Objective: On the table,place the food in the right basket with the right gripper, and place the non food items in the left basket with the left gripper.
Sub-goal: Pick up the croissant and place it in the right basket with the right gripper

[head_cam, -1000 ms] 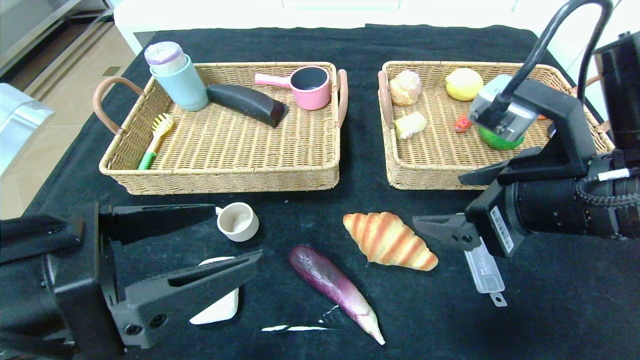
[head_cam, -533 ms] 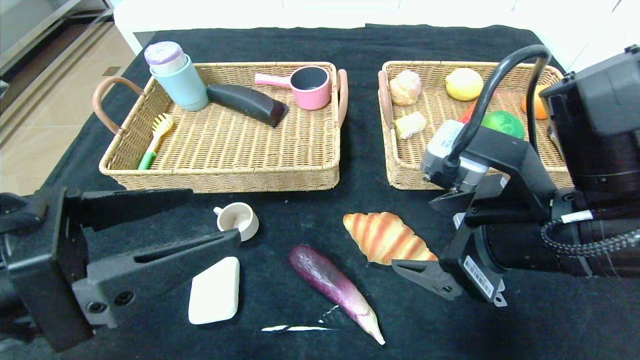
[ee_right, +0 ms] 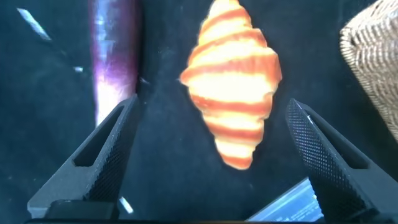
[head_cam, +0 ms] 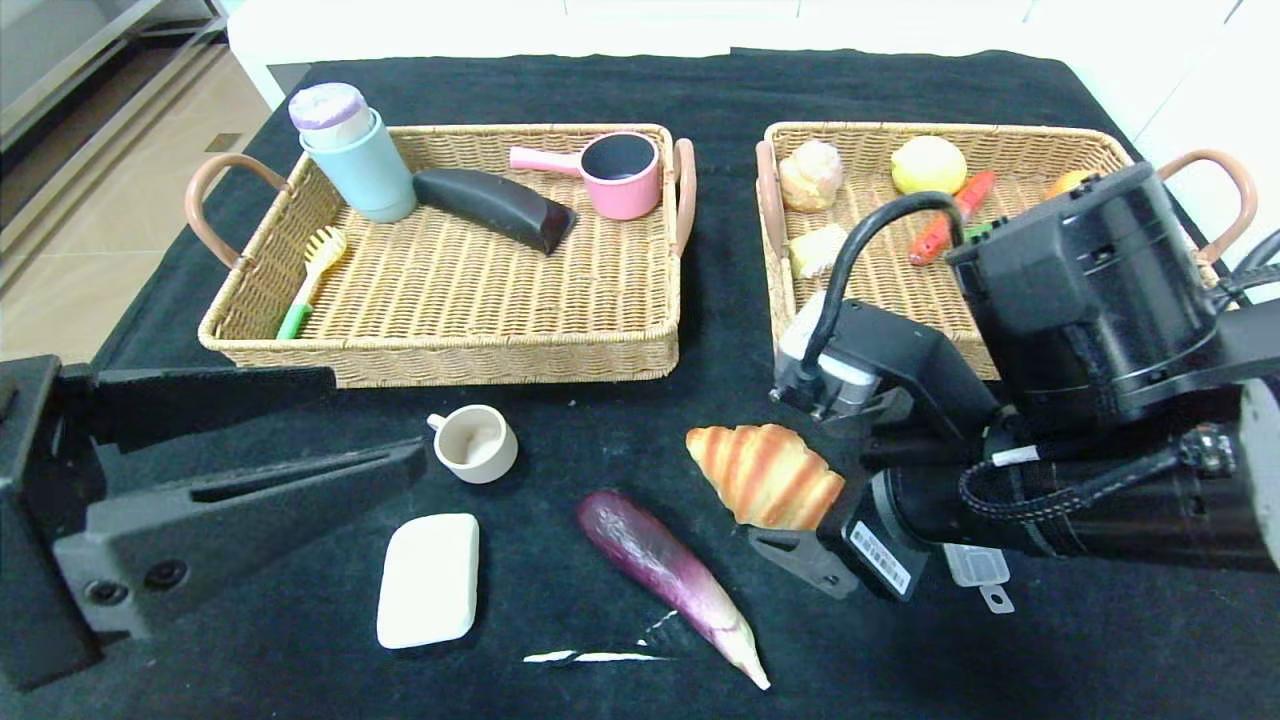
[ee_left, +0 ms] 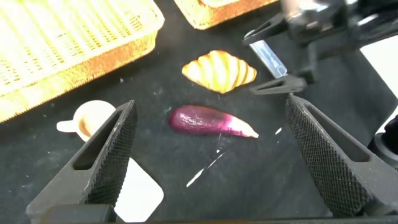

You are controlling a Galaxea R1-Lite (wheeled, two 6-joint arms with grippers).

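I see my right hand [ee_right: 208, 155] spread wide around the croissant [head_cam: 766, 475], which lies on the worktop [head_cam: 1100, 640] just near of the right basket [head_cam: 790, 330]; nothing gripped.

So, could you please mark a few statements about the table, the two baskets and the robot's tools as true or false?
1. The right tool is open, its fingers on either side of the striped golden croissant. True.
2. The purple eggplant lies inside the right wicker basket. False: it lies on the black tablecloth, in front of both baskets.
3. The pink saucepan sits in the left wicker basket. True.
4. The left tool is shut on the small beige cup. False: it is open and holds nothing; the cup stands free on the cloth.
5. The white bar of soap is already in the left basket. False: it lies on the cloth, near the cup.
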